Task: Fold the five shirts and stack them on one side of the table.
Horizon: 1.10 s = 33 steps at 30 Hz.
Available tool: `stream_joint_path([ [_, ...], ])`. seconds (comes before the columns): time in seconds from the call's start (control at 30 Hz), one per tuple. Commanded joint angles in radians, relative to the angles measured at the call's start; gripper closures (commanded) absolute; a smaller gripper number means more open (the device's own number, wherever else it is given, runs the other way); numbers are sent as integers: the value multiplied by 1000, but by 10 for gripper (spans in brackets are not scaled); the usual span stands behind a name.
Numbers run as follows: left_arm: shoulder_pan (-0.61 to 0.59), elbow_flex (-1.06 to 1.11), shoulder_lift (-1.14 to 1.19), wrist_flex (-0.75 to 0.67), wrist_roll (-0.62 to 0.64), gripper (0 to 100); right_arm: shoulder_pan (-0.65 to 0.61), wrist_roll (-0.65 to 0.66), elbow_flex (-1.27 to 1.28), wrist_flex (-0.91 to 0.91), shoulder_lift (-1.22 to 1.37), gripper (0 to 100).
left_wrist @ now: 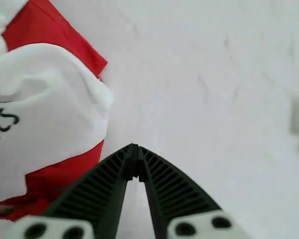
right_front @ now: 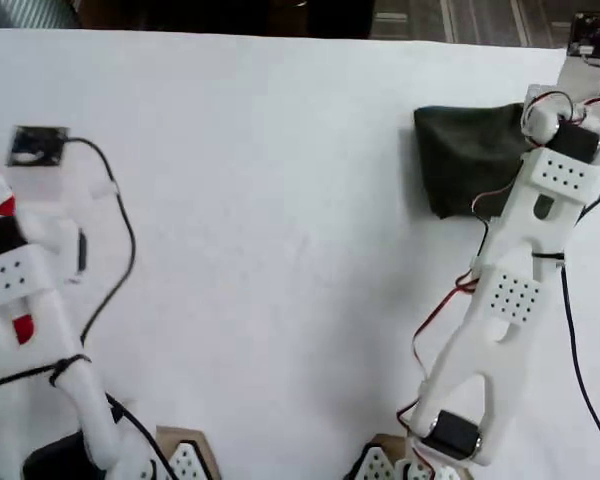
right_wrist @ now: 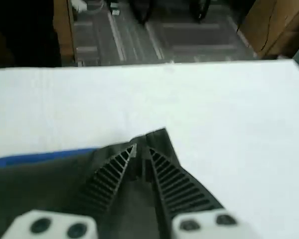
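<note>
A folded dark green shirt (right_front: 465,160) lies at the table's right side. My right gripper (right_wrist: 139,155) sits at its far right corner, shut with a pinch of the dark green shirt (right_wrist: 50,194) standing up between its tips. A blue edge (right_wrist: 40,157) of another garment shows under it. A red and white shirt (left_wrist: 45,109) lies bunched at the table's left edge, just beside my left gripper (left_wrist: 134,169). That gripper is shut with nothing in it, its tips over bare cloth. The right arm (right_front: 520,280) stretches from the near edge to the green shirt.
The white table cover (right_front: 280,230) is bare across the middle. A small black module (right_front: 38,145) with a cable sits on the left arm, and another (right_front: 592,35) on the right arm. Beyond the far edge is floor.
</note>
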Motion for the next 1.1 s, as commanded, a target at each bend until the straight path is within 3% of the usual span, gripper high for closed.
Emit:
stream_joint_path([
  [0.0, -77, -220, -41, 138, -6, 970, -16, -9, -46, 271, -182, 978],
  [0.17, -206, -346, -32, 195, -118, 834, -53, -3, -48, 591, -323, 978],
  [0.27, -284, -344, -31, 181, -176, 755, -54, -3, -5, 607, -417, 978],
  [0.43, -459, -344, -31, 97, -183, 752, -50, -2, 184, 607, -636, 977],
  [0.6, -554, -344, -31, 25, -184, 751, -114, 0, 609, 607, -1053, 977],
  [0.8, -601, -338, -29, -48, -184, 750, -285, 68, 1218, 602, -1636, 977],
  [1.07, -605, -110, 60, -339, -250, 749, -337, 103, 1726, 602, -2060, 977],
])
